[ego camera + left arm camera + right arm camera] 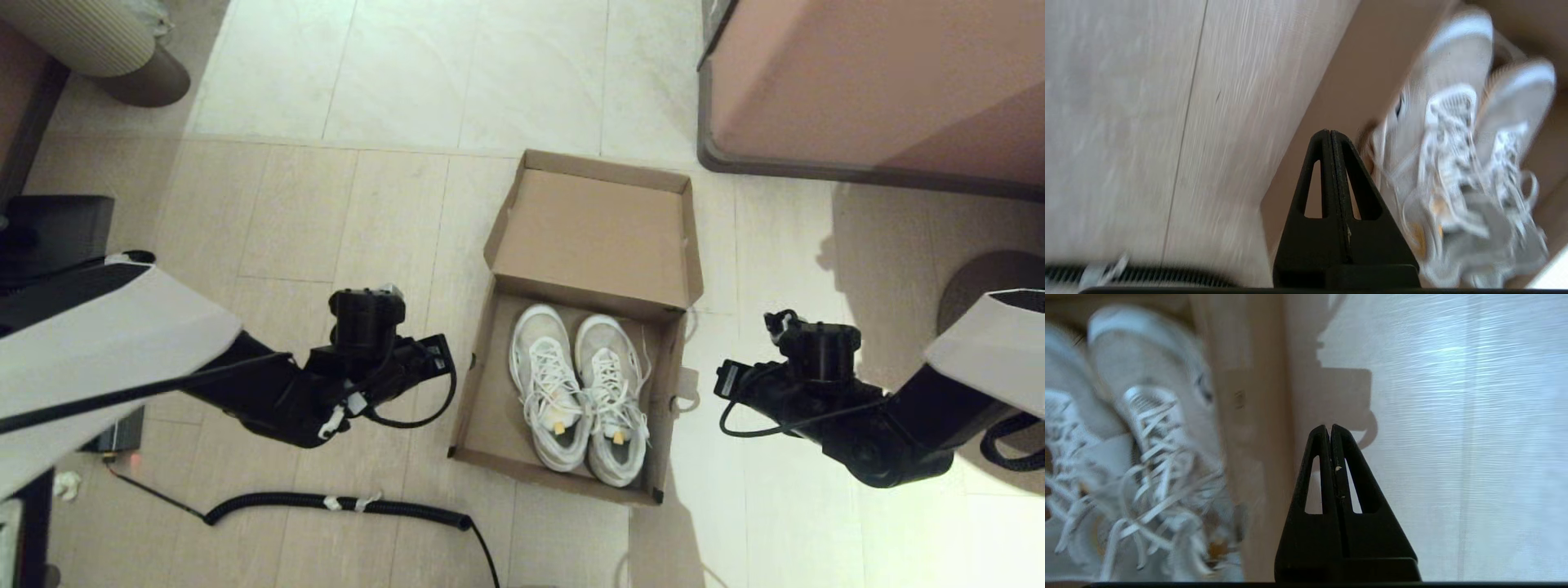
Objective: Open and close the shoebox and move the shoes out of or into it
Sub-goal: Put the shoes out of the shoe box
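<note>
The brown cardboard shoebox point(476, 390) sits open on the floor, its hinged lid point(596, 233) flipped back away from me. The pair of white lace-up shoes point(551, 392) lies side by side inside, toes toward the lid. My left gripper point(437, 355) hovers just outside the box's left wall, shut and empty. In the left wrist view the gripper point(1329, 132) is over that wall point(1347, 81), with the shoes point(1453, 134) beyond. My right gripper point(729, 380) hangs beside the box's right wall, also shut and empty. In the right wrist view it point(1329, 428) is over bare floor next to the box wall point(1249, 416) and shoes point(1151, 416).
A large pinkish cabinet point(873, 82) stands at the back right. A black coiled cable point(343, 502) lies on the floor in front of the box's left side. A round ribbed base point(139, 77) is at the far left. A round brown object point(988, 282) is at the right.
</note>
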